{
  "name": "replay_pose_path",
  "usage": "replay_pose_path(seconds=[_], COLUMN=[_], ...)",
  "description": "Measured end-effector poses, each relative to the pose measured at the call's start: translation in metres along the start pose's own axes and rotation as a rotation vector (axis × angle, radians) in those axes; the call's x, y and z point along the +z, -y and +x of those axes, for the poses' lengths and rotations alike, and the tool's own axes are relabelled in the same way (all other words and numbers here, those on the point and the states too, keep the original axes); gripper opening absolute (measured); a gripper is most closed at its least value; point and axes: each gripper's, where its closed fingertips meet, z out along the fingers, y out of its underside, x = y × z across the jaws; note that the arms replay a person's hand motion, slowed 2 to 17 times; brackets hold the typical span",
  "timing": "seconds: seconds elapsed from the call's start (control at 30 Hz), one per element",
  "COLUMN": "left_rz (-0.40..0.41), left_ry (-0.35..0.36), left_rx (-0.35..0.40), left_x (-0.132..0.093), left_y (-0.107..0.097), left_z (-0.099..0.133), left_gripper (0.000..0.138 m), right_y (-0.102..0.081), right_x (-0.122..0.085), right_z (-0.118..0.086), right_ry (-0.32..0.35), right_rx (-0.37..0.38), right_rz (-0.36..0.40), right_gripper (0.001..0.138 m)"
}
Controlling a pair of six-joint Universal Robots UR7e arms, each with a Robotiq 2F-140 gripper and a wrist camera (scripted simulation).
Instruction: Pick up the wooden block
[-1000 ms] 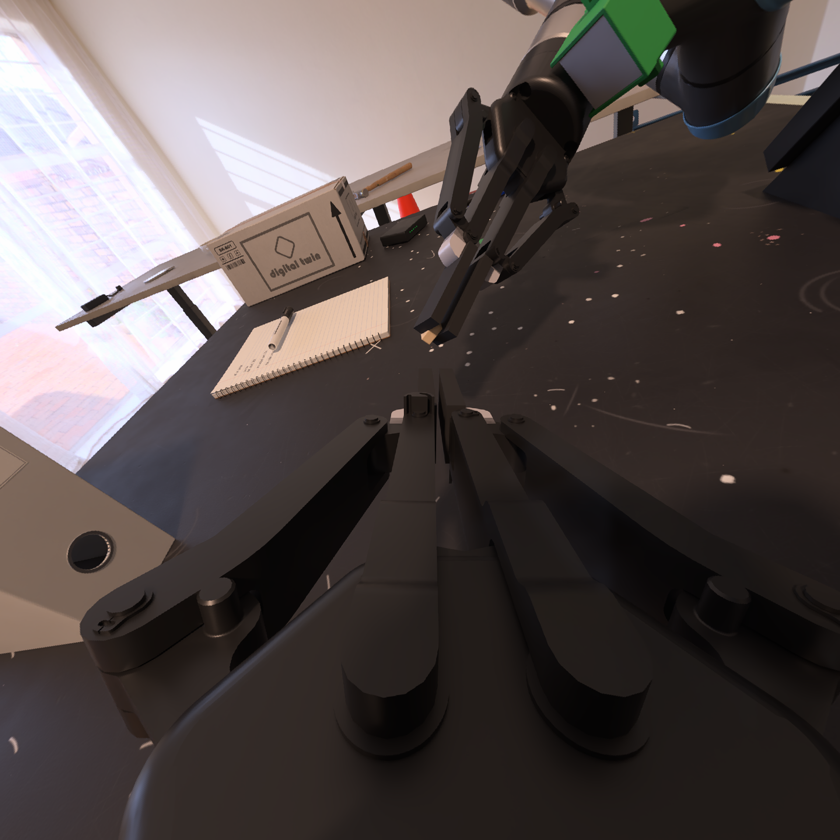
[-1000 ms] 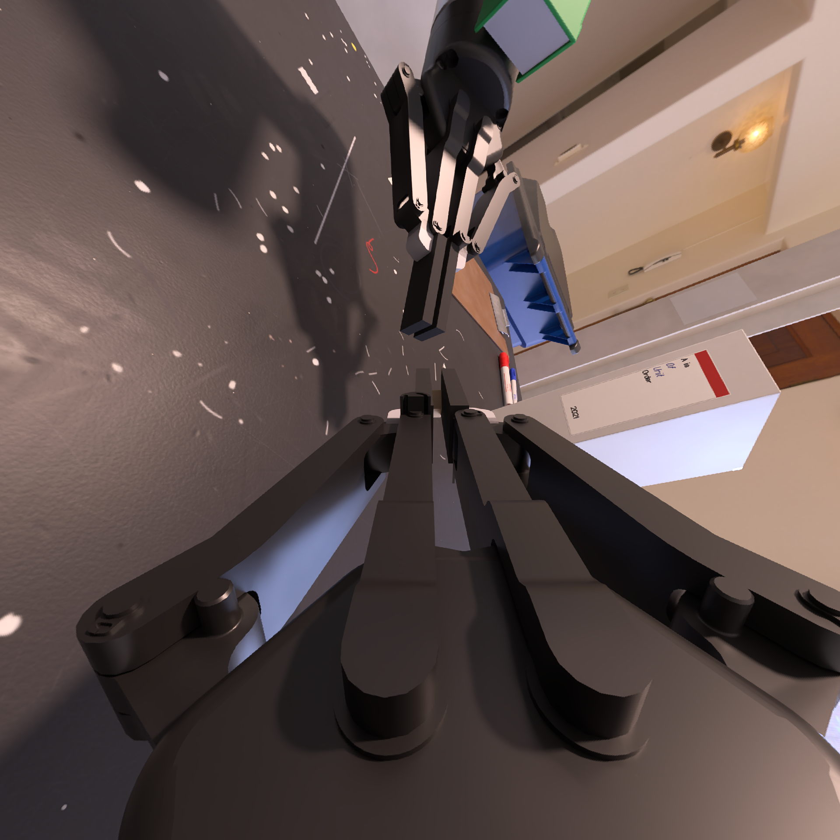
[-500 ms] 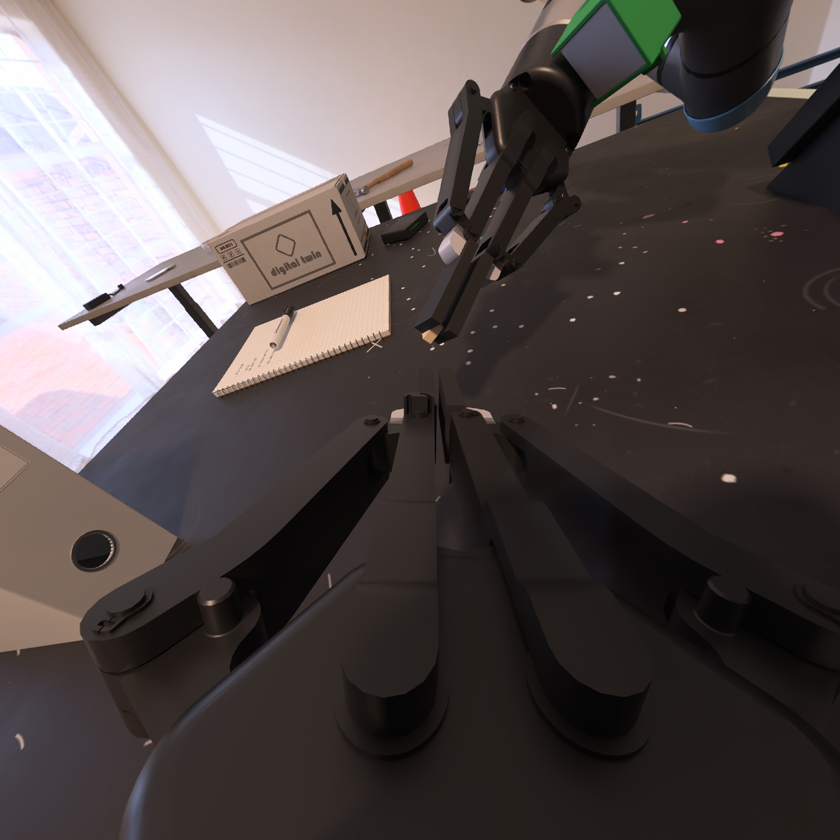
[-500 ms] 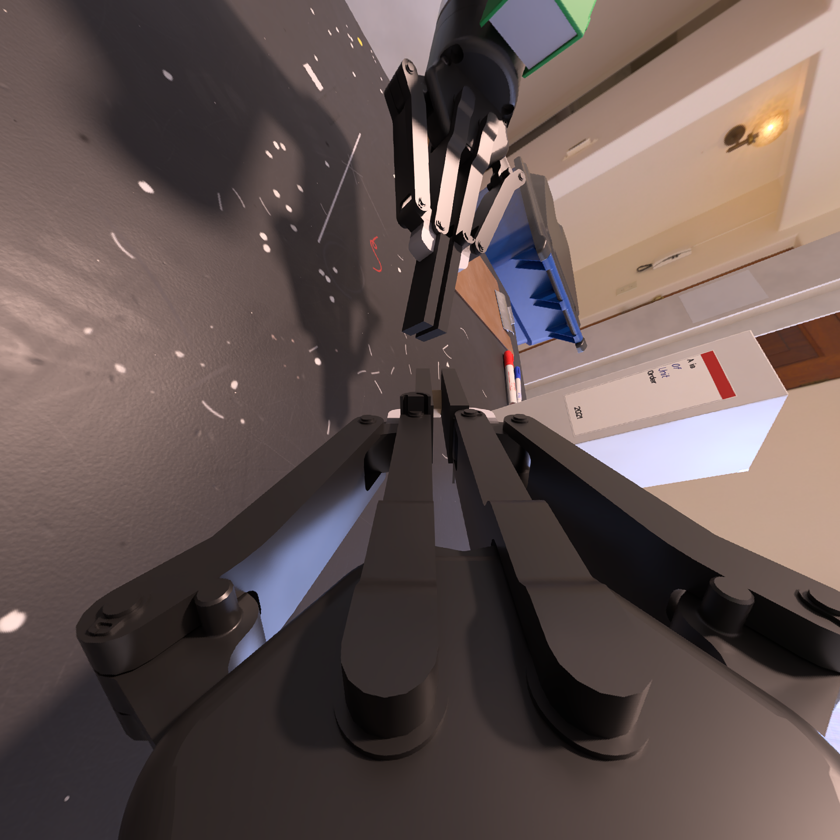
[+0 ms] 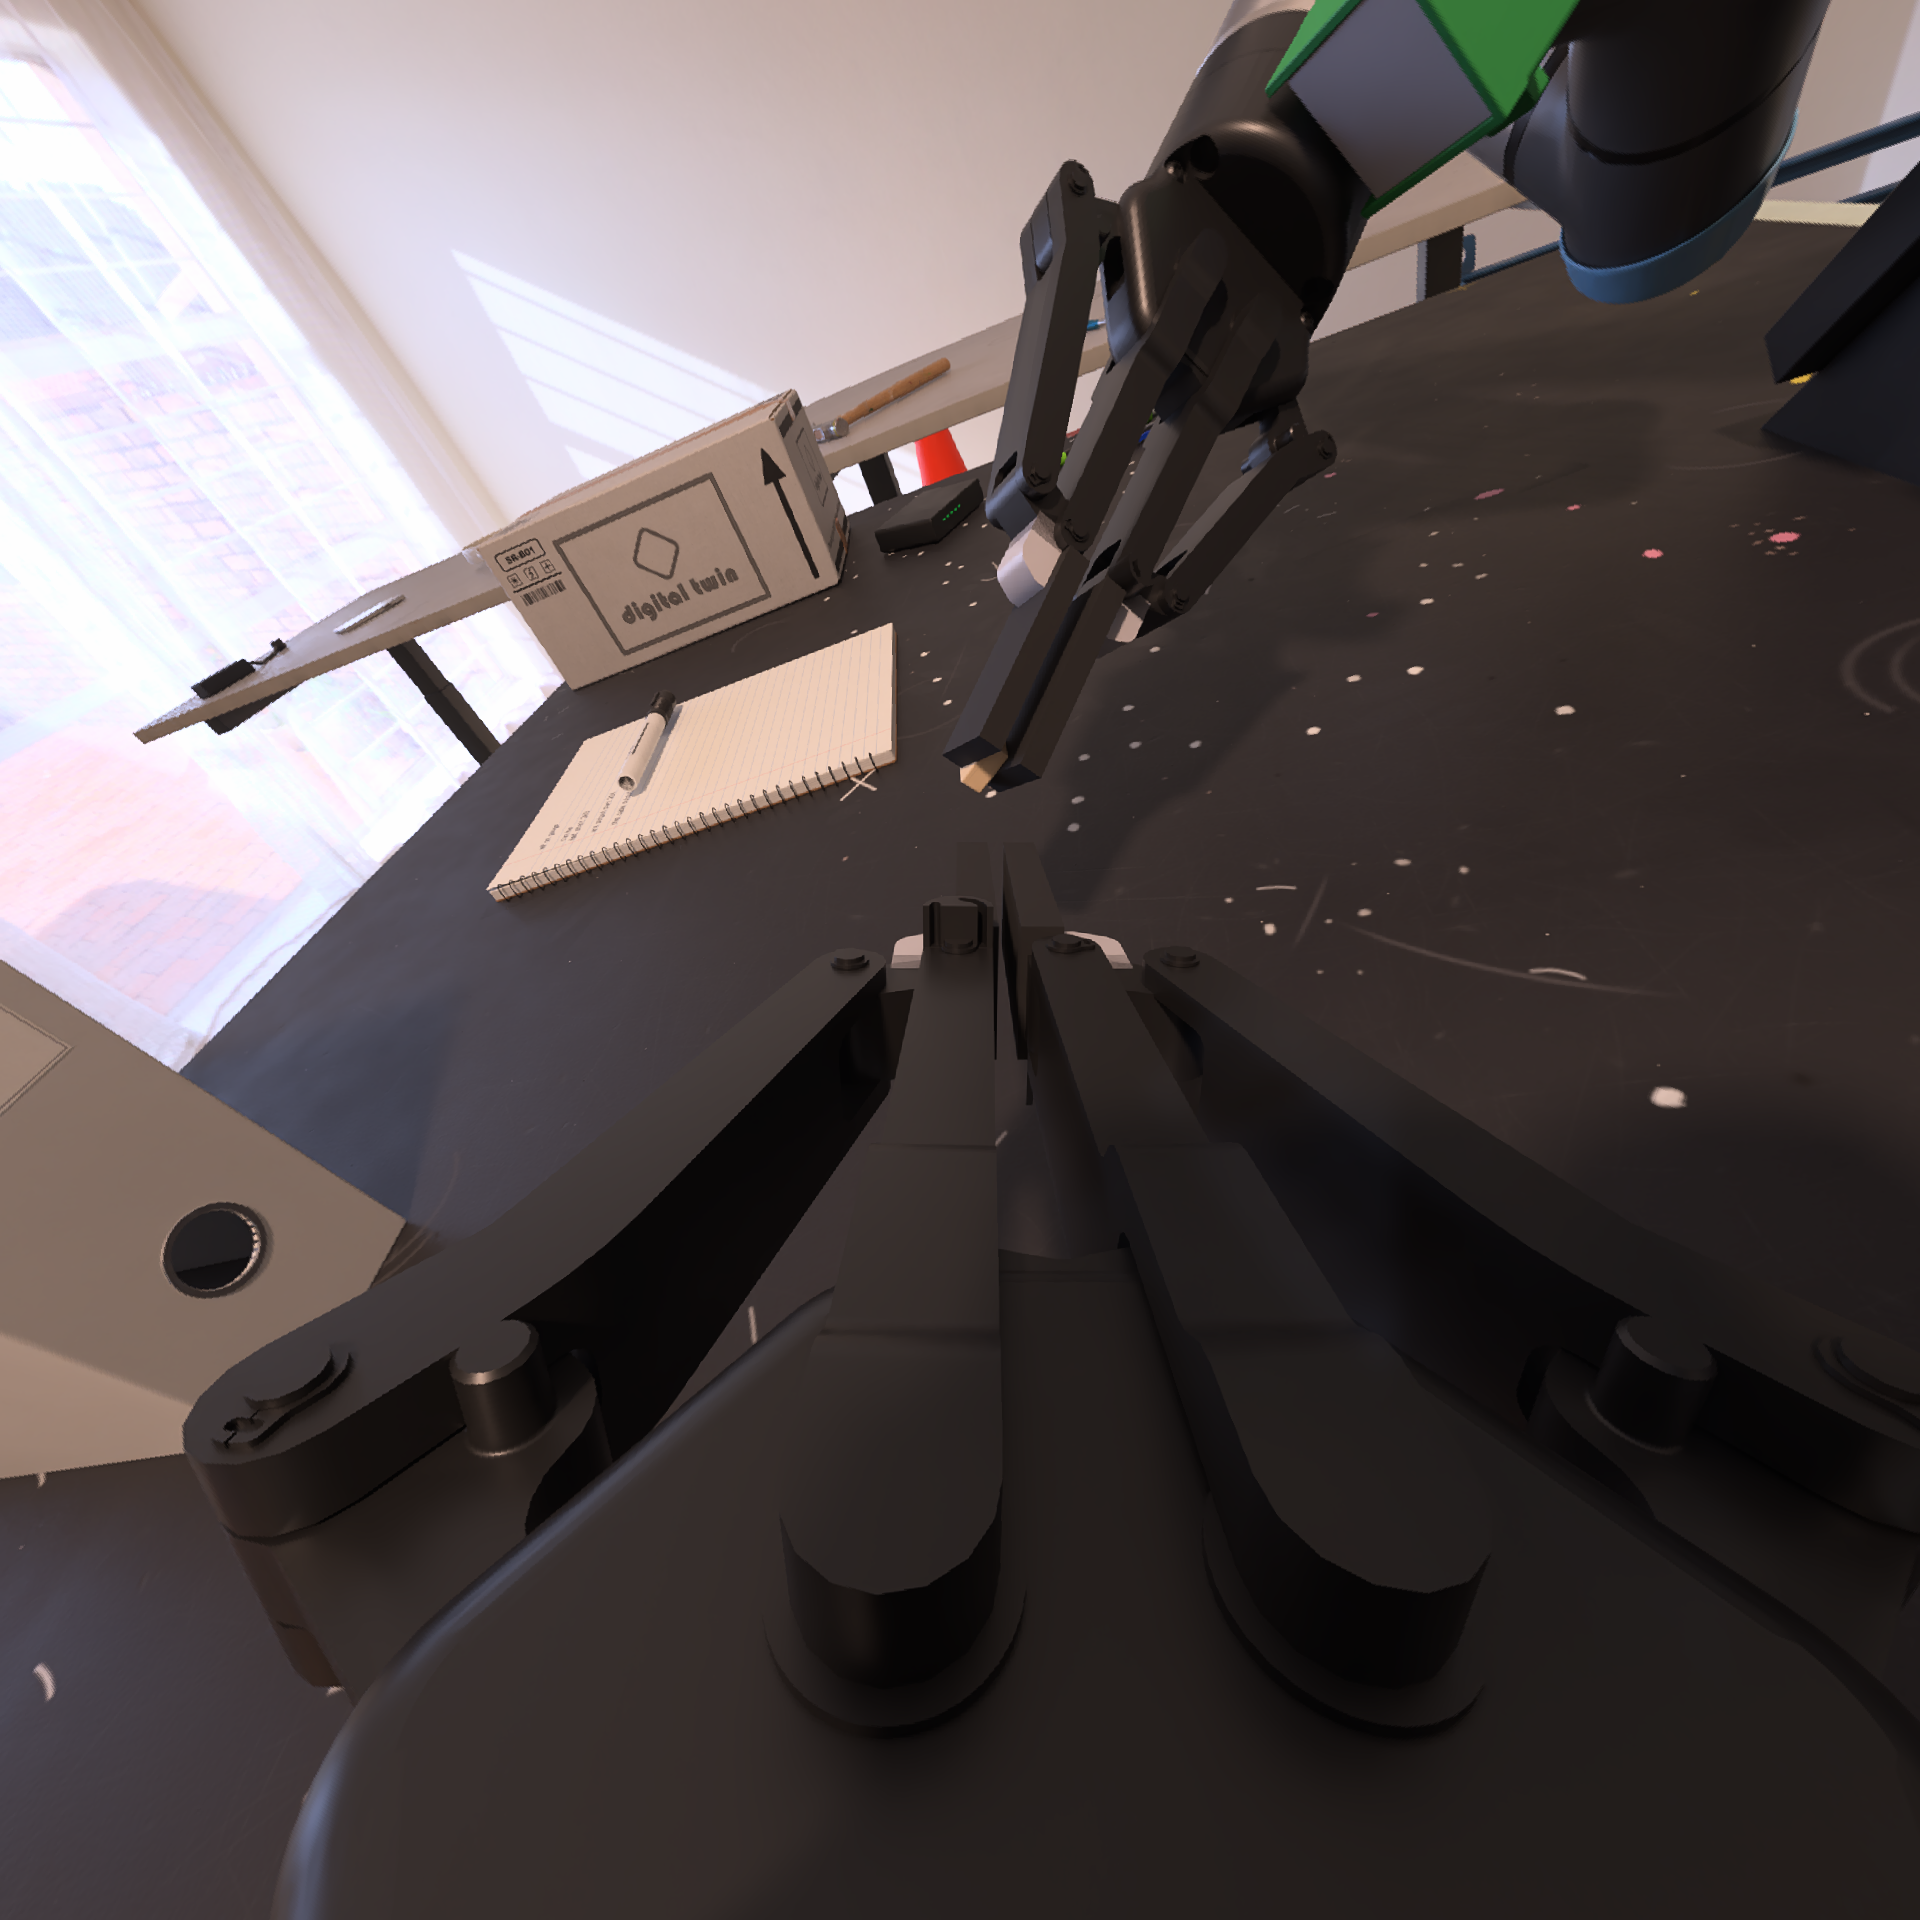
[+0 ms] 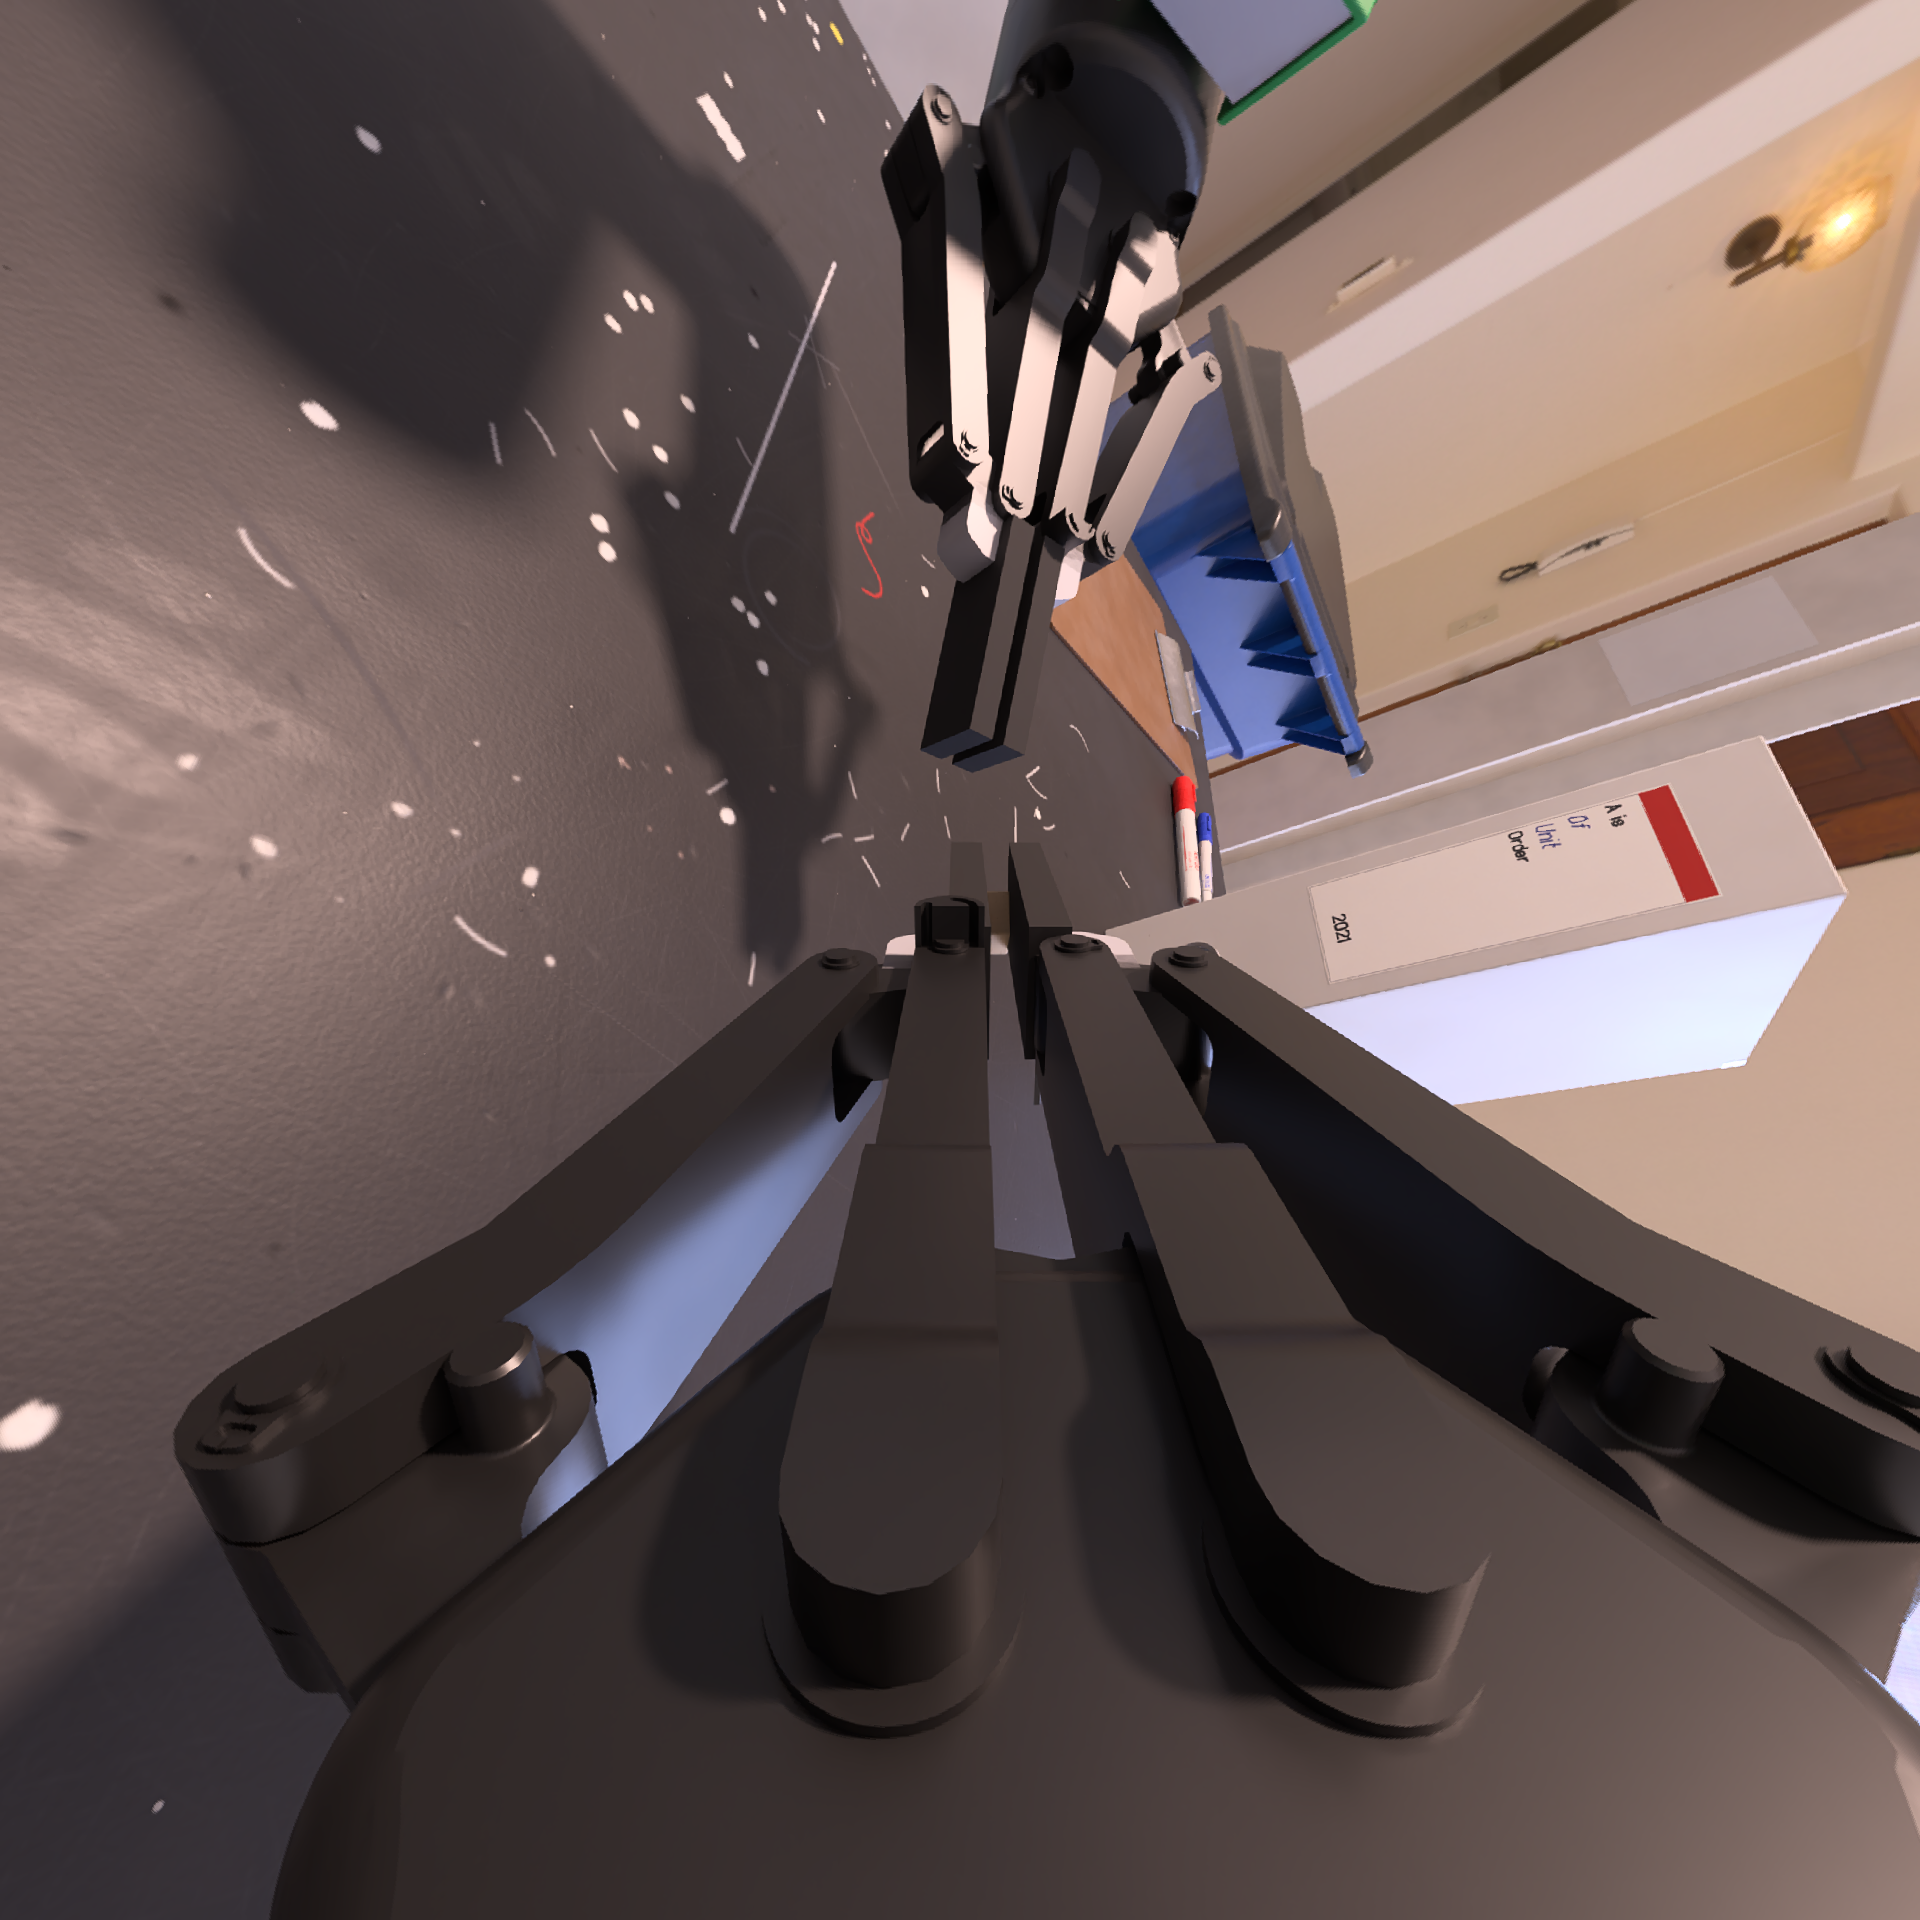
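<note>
The wooden block (image 5: pixel 975 776) is a small pale piece pinched at the tips of my right gripper (image 5: pixel 992 764), which hangs tilted a little above the dark table (image 5: pixel 1455 831) in the left wrist view. In the right wrist view, my right gripper (image 6: pixel 992 873) is nearly closed, with a pale sliver of the block (image 6: pixel 997 940) between its fingers. My left gripper (image 5: pixel 997 883) is shut and empty, just in front of the right one, tip to tip. It also shows in the right wrist view (image 6: pixel 971 748), closed.
A spiral notebook (image 5: pixel 727 758) with a marker (image 5: pixel 644 748) lies to the left, a cardboard box (image 5: pixel 675 561) and a small black device (image 5: pixel 930 514) behind it. A white binder (image 6: pixel 1558 925), two markers (image 6: pixel 1190 842), a clipboard (image 6: pixel 1117 644) and a blue bin (image 6: pixel 1257 582) stand near the table's edge.
The right arm's wrist has tilted slightly up and away while its fingertips, with the block, stay almost in place. The left gripper has not visibly moved.
</note>
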Motion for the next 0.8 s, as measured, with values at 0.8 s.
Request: replay_pose_path(seconds=[0.8], left_rz=[-0.049], left_ry=[0.02], left_rx=[0.004], left_x=[-0.0015], left_y=[-0.0009], left_z=[-0.0008], left_gripper=[0.004], right_y=[0.002], right_x=[0.0002], right_z=[-0.0003], right_ry=[0.014], right_rx=[-0.11], right_rz=[-0.141], right_gripper=[0.007])
